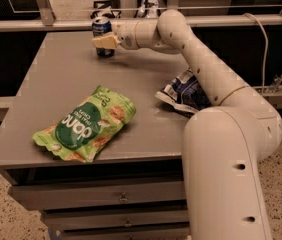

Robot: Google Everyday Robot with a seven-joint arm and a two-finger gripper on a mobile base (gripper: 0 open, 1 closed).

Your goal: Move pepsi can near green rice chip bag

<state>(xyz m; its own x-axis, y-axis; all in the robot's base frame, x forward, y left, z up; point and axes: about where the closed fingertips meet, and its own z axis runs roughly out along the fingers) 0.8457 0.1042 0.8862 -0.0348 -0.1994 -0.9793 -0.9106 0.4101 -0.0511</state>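
The pepsi can (101,27), dark blue with a silver top, stands upright at the far edge of the grey table (51,74). My gripper (105,41) reaches in from the right and is right at the can, covering its middle; the can's top and base show above and below it. The green rice chip bag (86,125) lies flat near the table's front left, well apart from the can.
A dark blue and white snack bag (181,91) lies at the table's right side, partly behind my arm (201,69). Drawers (123,198) sit under the tabletop. A metal rail (71,24) runs behind the far edge.
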